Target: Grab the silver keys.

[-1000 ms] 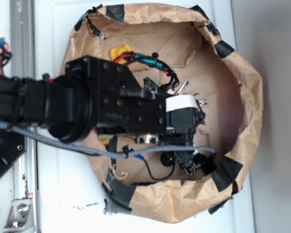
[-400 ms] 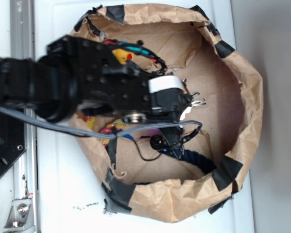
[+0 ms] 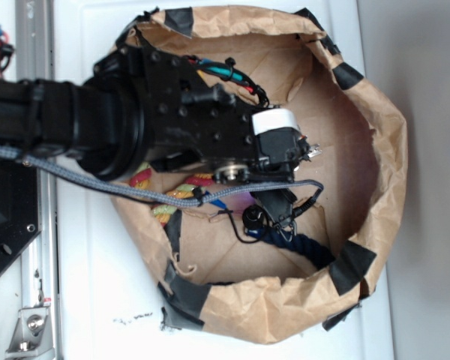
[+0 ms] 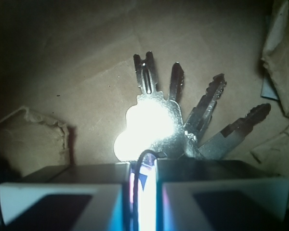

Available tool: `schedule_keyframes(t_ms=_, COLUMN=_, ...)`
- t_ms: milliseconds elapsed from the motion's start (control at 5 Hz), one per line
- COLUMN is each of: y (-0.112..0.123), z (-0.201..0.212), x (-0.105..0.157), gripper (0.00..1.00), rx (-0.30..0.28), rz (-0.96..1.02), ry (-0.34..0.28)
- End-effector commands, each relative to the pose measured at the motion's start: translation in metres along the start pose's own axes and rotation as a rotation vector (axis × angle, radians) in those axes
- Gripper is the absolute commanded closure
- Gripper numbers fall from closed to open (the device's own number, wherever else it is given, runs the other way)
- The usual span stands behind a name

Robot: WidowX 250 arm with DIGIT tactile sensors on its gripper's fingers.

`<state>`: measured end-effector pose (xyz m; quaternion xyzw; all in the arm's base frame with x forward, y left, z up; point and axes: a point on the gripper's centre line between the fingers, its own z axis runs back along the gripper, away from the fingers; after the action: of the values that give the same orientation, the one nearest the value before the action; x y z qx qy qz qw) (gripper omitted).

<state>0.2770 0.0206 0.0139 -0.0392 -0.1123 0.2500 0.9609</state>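
Seen from the wrist, the gripper (image 4: 143,192) is clamped on the ring of the silver keys (image 4: 183,120) — blades fanned out above the brown paper floor (image 4: 77,62) of the bin.

Shiny silver keys (image 4: 183,120) (glaring white at the heads) on plain brown cardboard (image 4: 77,57)

1. A white tabletop (image 3: 105,300) is carrying the whole scene
2. A brown paper bin (image 3: 375,135), its crumpled rim patched with black tape (image 3: 350,266), is sitting directly on it
3. A metal rail (image 3: 36,292) is running along the tabletop's left edge
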Motion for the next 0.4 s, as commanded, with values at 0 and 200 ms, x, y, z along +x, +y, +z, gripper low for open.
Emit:
schedule_keyframes(t_ms=0, y=0.019, z=-0.002, x=0.002, gripper=1.0, rx=0.022, rz=0.017, ry=0.027)
schedule_keyframes(t_ms=200, y=0.019, z=0.015, x=0.011, gripper=1.0, rx=0.045, rz=0.018, ry=0.046)
